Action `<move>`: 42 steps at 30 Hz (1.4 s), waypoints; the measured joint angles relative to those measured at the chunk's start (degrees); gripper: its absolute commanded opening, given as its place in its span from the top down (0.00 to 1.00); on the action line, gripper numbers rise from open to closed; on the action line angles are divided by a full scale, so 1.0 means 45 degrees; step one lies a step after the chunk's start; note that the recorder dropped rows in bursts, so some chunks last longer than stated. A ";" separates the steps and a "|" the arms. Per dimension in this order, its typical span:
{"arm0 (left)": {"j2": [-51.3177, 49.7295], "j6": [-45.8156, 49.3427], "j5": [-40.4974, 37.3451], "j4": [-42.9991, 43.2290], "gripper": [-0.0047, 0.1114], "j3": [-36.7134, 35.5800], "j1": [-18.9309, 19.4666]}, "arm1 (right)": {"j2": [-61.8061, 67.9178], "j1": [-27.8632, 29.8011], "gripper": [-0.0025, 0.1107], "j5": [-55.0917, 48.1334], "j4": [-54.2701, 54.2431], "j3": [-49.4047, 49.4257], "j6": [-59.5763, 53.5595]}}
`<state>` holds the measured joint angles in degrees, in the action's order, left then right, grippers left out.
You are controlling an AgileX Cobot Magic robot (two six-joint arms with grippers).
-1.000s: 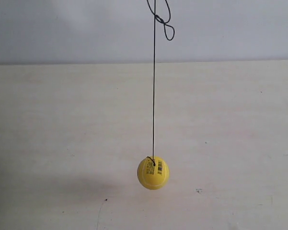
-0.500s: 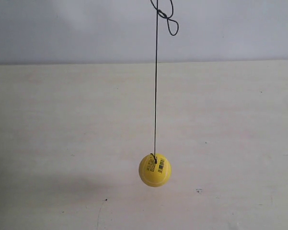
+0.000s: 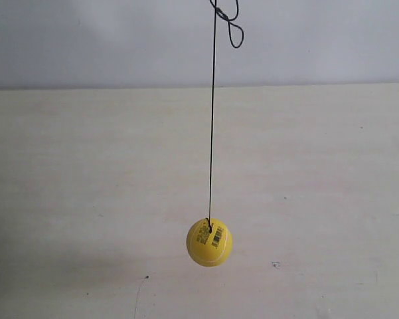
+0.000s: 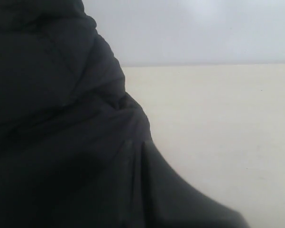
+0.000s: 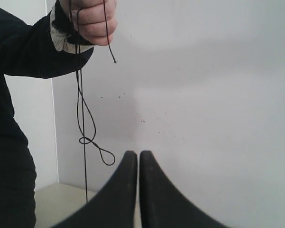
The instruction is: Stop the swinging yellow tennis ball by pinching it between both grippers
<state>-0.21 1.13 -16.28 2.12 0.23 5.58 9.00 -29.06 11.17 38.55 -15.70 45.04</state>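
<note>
The right claw is closed, its two black jaws pressed tip to tip with nothing between them. Beyond it a hand holds a thin dark string in front of a white wall. The left claw is also closed on nothing, and black cloth fills much of its view. The ball hangs on the string above the tabletop.

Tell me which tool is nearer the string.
Likely right: the string hangs just beside its shut tool. Left tool's camera shows only its own dark fingers, dark cloth, table and wall.
</note>
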 measured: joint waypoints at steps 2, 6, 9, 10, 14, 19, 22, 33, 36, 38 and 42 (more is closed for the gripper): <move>0.0000 0.0000 0.0000 0.0000 0.92 0.0000 0.0000 | -0.0068 0.0000 0.98 -0.0016 -0.0476 0.0022 -0.0562; 0.0000 0.0000 0.0000 0.0000 0.92 0.0000 0.0000 | -0.1421 0.0855 0.98 0.0025 -0.3187 0.0497 -0.2621; 0.0000 0.0000 0.0000 0.0000 0.92 0.0000 0.0000 | -0.1906 0.2410 0.98 0.0158 -0.5116 0.1037 -0.3826; 0.0000 0.0000 0.0000 0.0000 0.92 0.0000 0.0000 | -0.1927 0.2772 0.98 0.0263 -0.5532 0.1190 -0.4219; 0.0000 0.0000 0.0000 0.0000 0.92 0.0000 0.0028 | -0.1927 0.4404 0.98 0.0848 -0.7666 0.2384 -0.5618; 0.0000 0.0000 0.0000 0.0000 0.92 0.0000 0.0028 | -0.1927 0.5422 0.98 -0.0661 -0.8067 0.3402 -0.7754; 0.0000 0.0000 0.0000 0.0000 0.92 0.0000 0.0028 | -0.1927 0.5523 0.98 -0.3172 -0.8101 0.3432 -0.9714; 0.0000 0.0000 0.0000 0.0000 0.92 0.0000 0.0028 | -0.1931 0.5547 0.98 -0.6558 -0.8101 0.3497 -1.0870; 0.0000 0.0000 0.0000 0.0000 0.92 0.0000 0.0028 | -0.1931 0.5547 0.98 -0.6637 -0.8101 0.3497 -1.0760; 0.0000 0.0000 0.0000 0.0000 0.92 0.0000 0.0028 | -0.1931 0.5547 0.98 -0.6642 -0.8108 0.3497 -1.0691; 0.0000 0.0000 0.0000 0.0000 0.92 0.0000 0.0028 | -0.1931 0.5547 0.98 -0.6667 -0.8130 0.3497 -1.0671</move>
<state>-0.21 1.13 -16.28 2.12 0.23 5.70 0.31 -4.10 -18.83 1.97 0.03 -2.98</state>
